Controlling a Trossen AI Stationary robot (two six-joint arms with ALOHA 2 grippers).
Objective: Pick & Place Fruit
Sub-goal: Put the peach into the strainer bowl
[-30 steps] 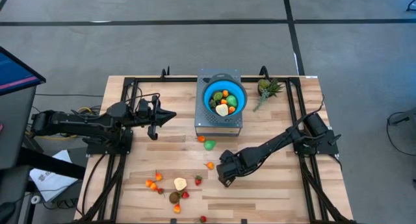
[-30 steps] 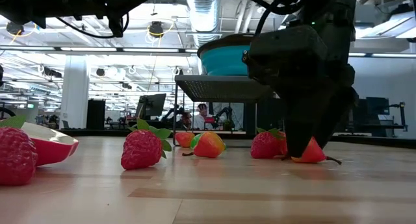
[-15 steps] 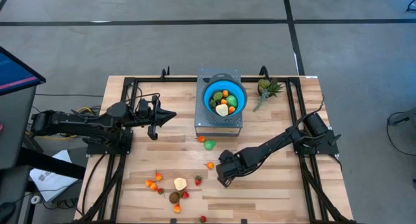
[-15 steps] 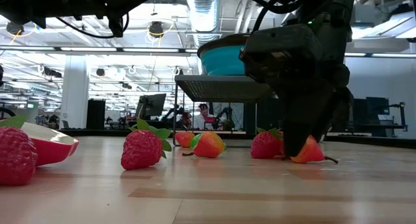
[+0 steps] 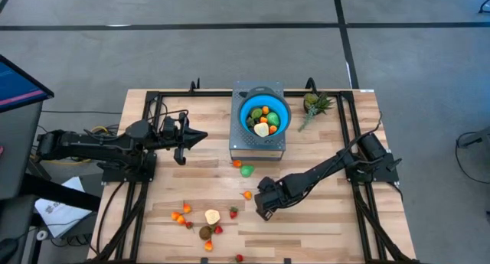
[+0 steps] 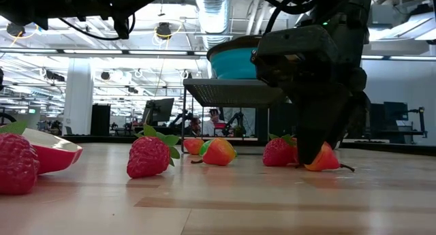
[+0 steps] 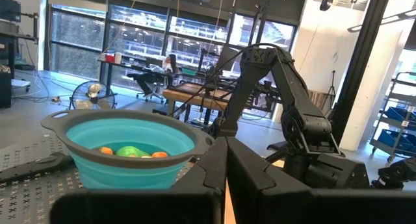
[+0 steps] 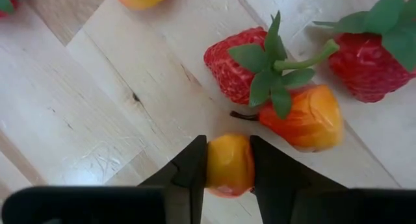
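A small orange toy fruit (image 8: 229,164) sits between the fingers of my right gripper (image 8: 229,169), which is shut on it low over the table's near middle (image 5: 264,207). Just beyond it lie two strawberries (image 8: 237,63) (image 8: 367,55) and a stemmed orange fruit (image 8: 300,117). The blue bowl (image 5: 265,117) holds several fruits and stands on a grey platform (image 5: 239,141). More fruits lie scattered near the table's near edge (image 5: 212,216). My left gripper (image 5: 195,136) is shut and hovers left of the bowl, touching nothing. My right gripper pinches the small orange fruit by its two opposite sides (image 8: 211,165) between its two fingers (image 8: 192,169). The fingers come from above, pointing down at the table. In the low view the fingertips (image 6: 320,150) reach down to table level. Whether the fruit is off the wood, I cannot tell.
A green fruit (image 5: 246,171) and a small red one (image 5: 237,164) lie in front of the platform, and an orange one (image 5: 247,194) lies beside my right gripper. A spiky green-leaved piece (image 5: 314,103) stands right of the bowl. Black rails (image 5: 153,96) frame the table.
My right gripper has shifted a little at table level, with the orange fruit at its fingertips; the fruits around it lie as before.
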